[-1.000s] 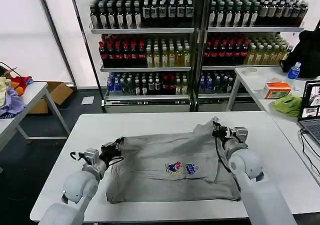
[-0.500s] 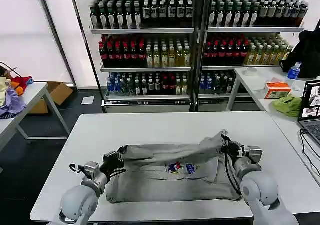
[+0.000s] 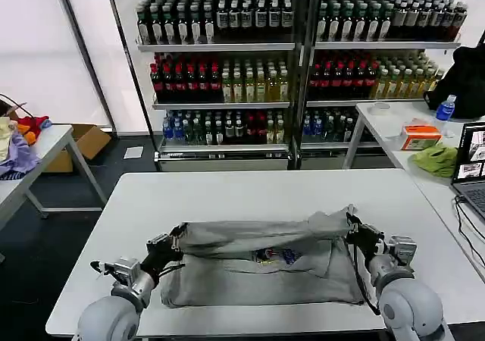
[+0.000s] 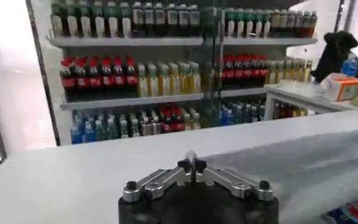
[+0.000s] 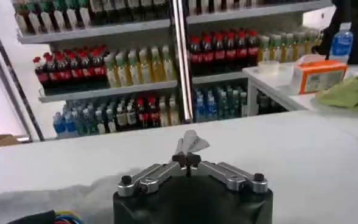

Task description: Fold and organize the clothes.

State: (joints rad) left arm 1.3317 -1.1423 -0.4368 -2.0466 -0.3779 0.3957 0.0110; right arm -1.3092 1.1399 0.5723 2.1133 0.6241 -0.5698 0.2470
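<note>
— Head view, item one? Grey T-shirt [image 3: 258, 261], lying on the white surface [image 3: 250, 193], far edge lifted.
— Tools? Left tool [image 3: 176, 237] and right tool [image 3: 351, 223] each pinching a lifted corner.

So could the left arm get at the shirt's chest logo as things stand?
Probably not directly: the left gripper is shut on the T-shirt's edge, and the folded-over layer partly covers the logo. The right gripper grips the opposite edge.

no text, brand or number can be read anywhere. the printed logo [image 3: 276, 256] on the grey t-shirt [image 3: 258, 269] is partly folded under and shows only red and blue marks; the labels on the shelf bottles [image 3: 220, 83] are too small to make out.
</note>
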